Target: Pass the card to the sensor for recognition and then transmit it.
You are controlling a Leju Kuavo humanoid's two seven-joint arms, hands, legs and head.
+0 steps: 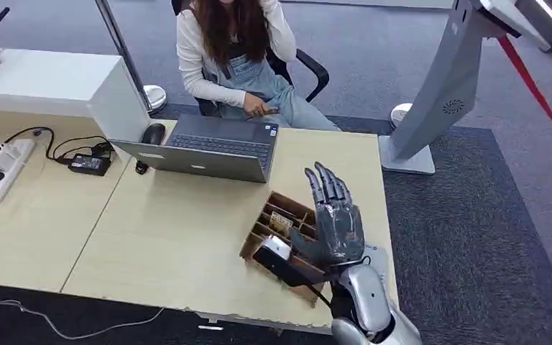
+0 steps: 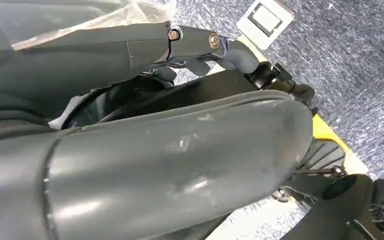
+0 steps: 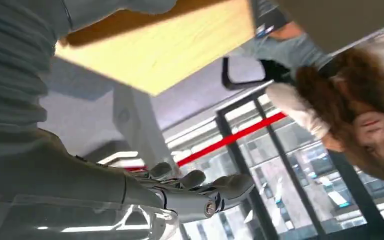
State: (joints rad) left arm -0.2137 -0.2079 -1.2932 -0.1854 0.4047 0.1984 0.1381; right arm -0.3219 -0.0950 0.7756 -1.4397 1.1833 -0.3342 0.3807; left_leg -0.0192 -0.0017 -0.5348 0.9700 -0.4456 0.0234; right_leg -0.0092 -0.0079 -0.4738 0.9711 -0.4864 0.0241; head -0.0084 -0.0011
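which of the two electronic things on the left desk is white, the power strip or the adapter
The power strip is white, at the desk's left edge; the adapter beside it is a black brick.

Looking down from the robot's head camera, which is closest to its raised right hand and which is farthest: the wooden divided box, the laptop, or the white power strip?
From the right hand, in the head view:
1. Wooden divided box, directly under and beside the hand, near the table's front edge.
2. Laptop, farther back on the table, in front of the seated person.
3. White power strip, at the far left on the neighbouring table.
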